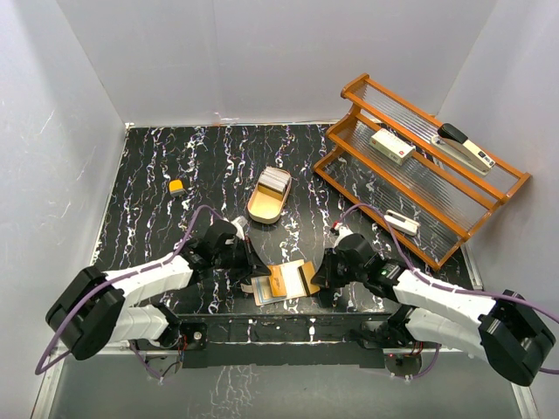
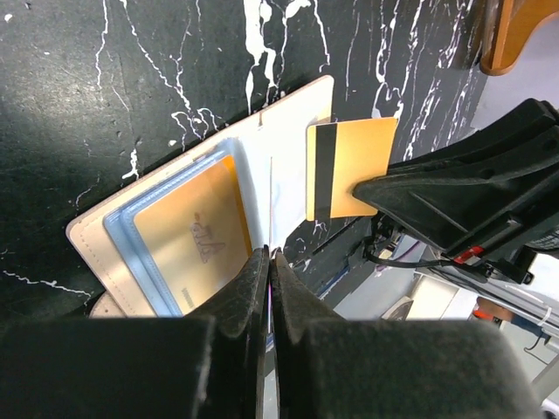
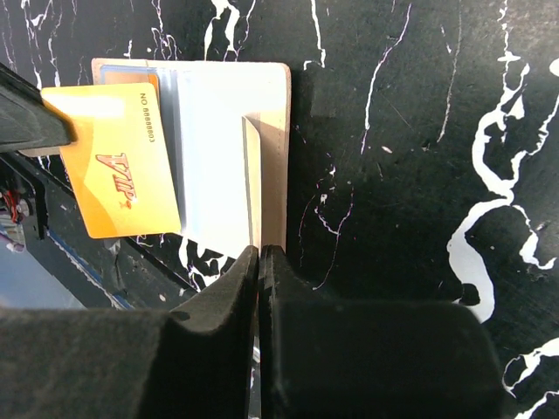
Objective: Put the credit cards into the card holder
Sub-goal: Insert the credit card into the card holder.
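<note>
Robot lab test cell: plain white walls (image 1: 262,52) box in a black marbled tabletop (image 1: 157,166); left arm (image 1: 140,284) and right arm (image 1: 437,297) bolted at its near edge, purple cables (image 1: 189,229) loose; staged props: wooden ribbed rack (image 1: 437,188) holding stapler (image 1: 465,147) and white box (image 1: 392,146), gold oval tray (image 1: 263,209), small orange item (image 1: 176,186).

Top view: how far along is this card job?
Done: one orange card sits in the clear window of the open tan leather wallet. In hand: the left gripper is shut on an orange VIP card, the right gripper on a black-striped orange card. Left: slotting those, plus pale cards in the gold oval tray.
</note>
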Controlling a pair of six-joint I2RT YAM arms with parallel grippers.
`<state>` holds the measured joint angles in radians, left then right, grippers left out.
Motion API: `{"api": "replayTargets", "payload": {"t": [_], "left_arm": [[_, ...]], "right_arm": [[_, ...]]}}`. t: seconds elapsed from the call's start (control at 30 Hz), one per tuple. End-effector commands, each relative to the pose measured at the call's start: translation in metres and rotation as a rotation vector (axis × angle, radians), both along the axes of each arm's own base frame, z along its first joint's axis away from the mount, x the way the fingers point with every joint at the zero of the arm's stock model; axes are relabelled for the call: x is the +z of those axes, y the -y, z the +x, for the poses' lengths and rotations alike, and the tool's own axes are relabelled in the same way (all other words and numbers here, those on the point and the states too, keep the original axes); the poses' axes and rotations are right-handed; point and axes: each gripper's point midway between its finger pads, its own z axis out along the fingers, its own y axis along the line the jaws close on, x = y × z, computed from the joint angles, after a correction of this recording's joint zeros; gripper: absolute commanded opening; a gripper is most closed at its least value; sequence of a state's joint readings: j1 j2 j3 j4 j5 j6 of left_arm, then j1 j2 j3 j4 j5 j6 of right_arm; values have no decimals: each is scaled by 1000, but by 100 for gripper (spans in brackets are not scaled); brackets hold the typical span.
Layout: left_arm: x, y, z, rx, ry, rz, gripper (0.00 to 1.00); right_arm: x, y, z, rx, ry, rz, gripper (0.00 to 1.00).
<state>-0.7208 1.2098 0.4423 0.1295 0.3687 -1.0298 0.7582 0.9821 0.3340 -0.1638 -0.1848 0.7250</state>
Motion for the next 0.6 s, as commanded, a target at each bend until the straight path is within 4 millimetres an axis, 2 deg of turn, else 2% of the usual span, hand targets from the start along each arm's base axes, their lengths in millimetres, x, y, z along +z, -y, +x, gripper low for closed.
{"api": "replayTargets", "payload": {"t": [0.0,0.57], "left_arm": [[-5,0,-3,-14,-25,-2,0],[-26,-15,-8,32,-116,117,0]], "right_arm": [[-7,8,1,-35,9,-26,0],[-11,10,-1,-33,-2,-31,0]]}}
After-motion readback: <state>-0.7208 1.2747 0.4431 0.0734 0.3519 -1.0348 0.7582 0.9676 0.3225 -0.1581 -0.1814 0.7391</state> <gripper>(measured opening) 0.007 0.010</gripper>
